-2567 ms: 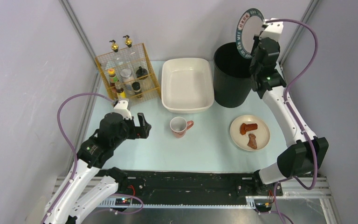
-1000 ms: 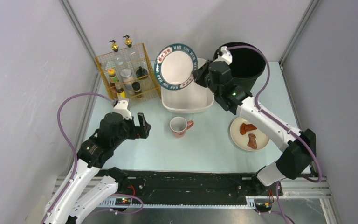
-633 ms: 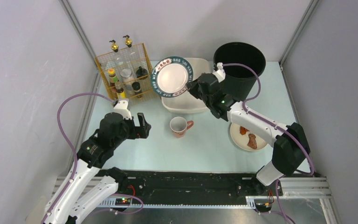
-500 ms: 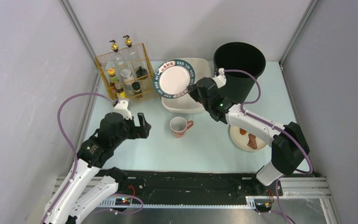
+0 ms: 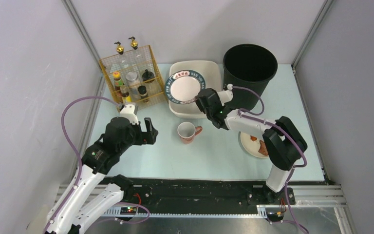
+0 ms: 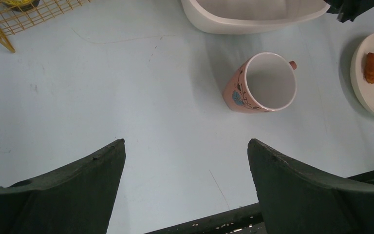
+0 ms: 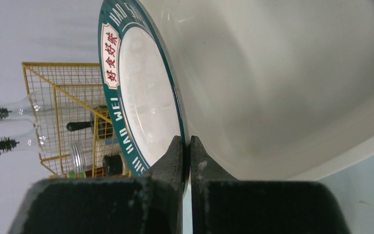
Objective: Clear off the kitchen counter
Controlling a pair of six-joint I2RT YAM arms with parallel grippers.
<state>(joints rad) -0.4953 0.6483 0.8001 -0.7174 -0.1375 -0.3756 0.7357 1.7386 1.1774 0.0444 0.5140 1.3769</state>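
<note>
A white rectangular ceramic basin [image 5: 209,108] sits at the back of the pale mint-blue counter [image 5: 214,156], with a round white plate with a dark green lettered rim [image 5: 185,87] held tilted at it. Whether the plate's lower edge touches the basin floor cannot be told. Just to the basin's right stands a tall black round bin [image 5: 250,68], its inside too dark to read. To the basin's left, a yellow wire rack [image 5: 133,78] holds several bottles and jars; two clear bottles with gold pour spouts stand at its back. A pink mug with a flower print [image 5: 187,131] stands upright on the counter in front of the basin, showing its white inside. Right of the mug, a beige round plate [image 5: 247,145] carries three brown pieces of food and is partly covered by the right arm.

The right claw [image 7: 185,144] has its two black fingers pressed nearly together, pinching the green-rimmed plate's rim, with the basin wall [image 7: 282,73] behind it. The left claw [image 6: 185,146] is spread wide, hangs above bare counter on the near left side, touches nothing, and faces the mug [image 6: 263,83].
</note>
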